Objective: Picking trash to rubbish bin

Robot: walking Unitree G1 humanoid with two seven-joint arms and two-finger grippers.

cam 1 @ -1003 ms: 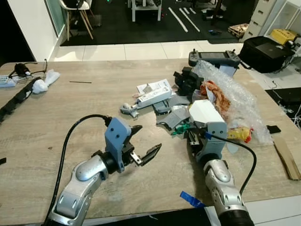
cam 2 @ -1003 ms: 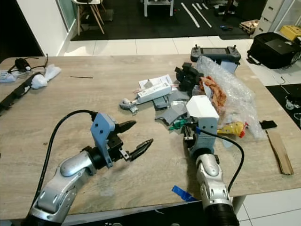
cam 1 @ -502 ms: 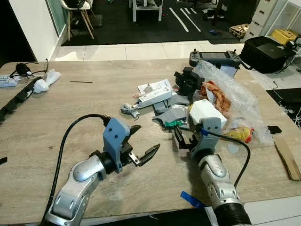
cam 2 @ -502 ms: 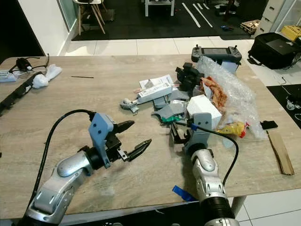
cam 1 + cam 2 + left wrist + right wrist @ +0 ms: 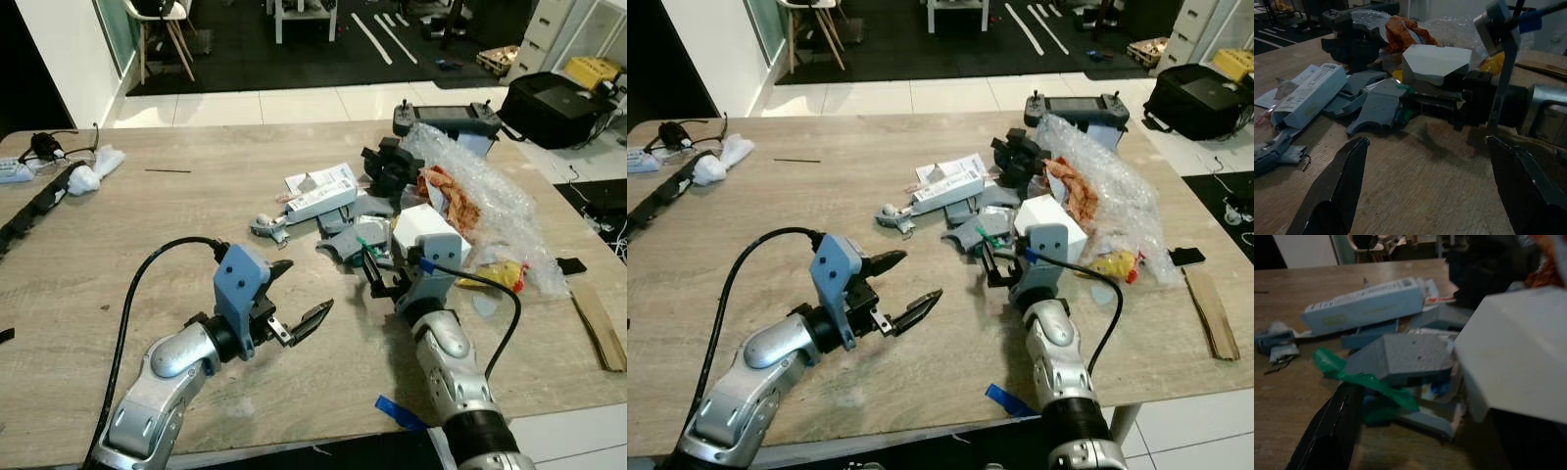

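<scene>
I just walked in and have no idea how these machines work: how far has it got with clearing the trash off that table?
Nothing looks cleared: the heap, with a white box, grey plastic pieces, a long carton and bubble wrap, lies on the table. The right claw is open at the green scrap, gripping nothing. The left claw hovers open. All the picking is left.

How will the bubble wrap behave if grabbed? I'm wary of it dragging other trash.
The bubble wrap looks crumpled and floppy, so it would probably sag and trail. It seems light. It lies against the orange wrapper, so that may well come along.
</scene>
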